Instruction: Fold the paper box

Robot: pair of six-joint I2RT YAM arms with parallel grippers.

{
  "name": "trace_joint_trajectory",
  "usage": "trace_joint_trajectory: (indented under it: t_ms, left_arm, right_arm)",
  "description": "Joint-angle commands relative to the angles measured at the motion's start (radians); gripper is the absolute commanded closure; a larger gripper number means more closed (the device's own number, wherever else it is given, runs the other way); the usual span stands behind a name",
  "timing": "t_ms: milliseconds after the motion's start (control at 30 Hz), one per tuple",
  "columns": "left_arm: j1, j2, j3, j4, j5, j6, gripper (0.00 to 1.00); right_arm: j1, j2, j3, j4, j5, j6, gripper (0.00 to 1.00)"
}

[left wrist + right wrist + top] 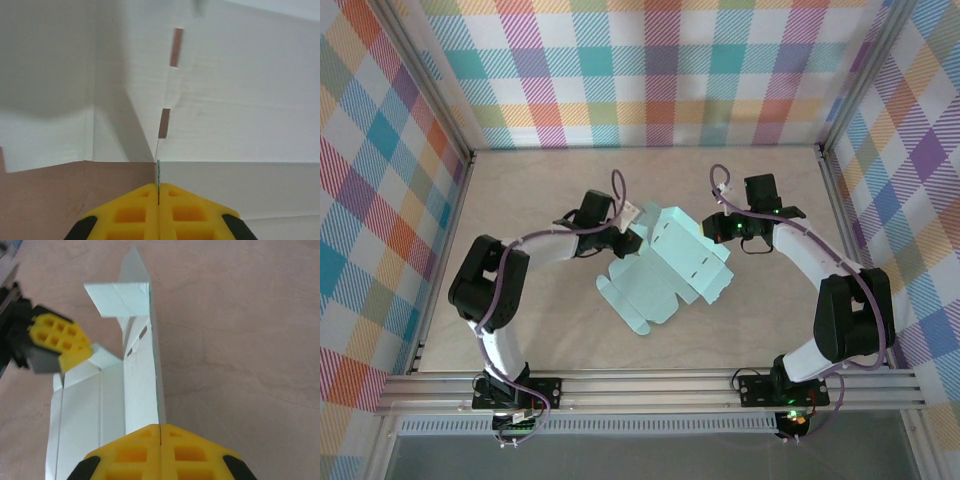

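Mid-fold: the left hand (158,192) and right hand (161,432) each pinch shut on a raised panel of the paper box (665,275), centre frame. The next move probably calls for tucking tabs into slots.

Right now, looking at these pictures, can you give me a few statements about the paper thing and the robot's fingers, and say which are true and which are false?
1. The paper box lies completely flat as an unfolded sheet. False: part of it is folded up and stands off the table.
2. The left fingers and the right fingers are each closed on an edge of the card. True.
3. The table top has a bright plaid pattern. False: it is plain beige; the plaid is on the walls.
4. The box sits between the two arms. True.
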Motion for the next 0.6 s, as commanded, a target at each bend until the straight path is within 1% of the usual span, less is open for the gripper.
trace_joint_trajectory:
  t_ms: [0, 133, 300, 467, 567]
  left_arm:
    - [-0.092, -0.071, -0.074, 0.157, -0.217, 0.068, 0.95]
    - [-0.197, -0.093, -0.137, 0.258, -0.418, 0.120, 0.93]
    - [-0.328, -0.060, -0.163, 0.337, -0.704, 0.231, 0.94]
    - [-0.411, 0.017, -0.139, 0.384, -0.884, 0.329, 0.94]
    - [-0.444, 0.072, -0.112, 0.396, -0.951, 0.353, 0.93]
  right_arm:
    - [-0.004, -0.003, 0.011, 0.027, 0.046, 0.046, 1.00]
    - [-0.004, -0.007, 0.002, 0.045, 0.064, 0.065, 1.00]
    - [-0.003, -0.006, -0.020, 0.087, 0.055, 0.094, 1.00]
    - [-0.004, 0.000, -0.035, 0.113, 0.045, 0.106, 1.00]
    - [-0.003, 0.000, -0.039, 0.116, 0.044, 0.101, 1.00]
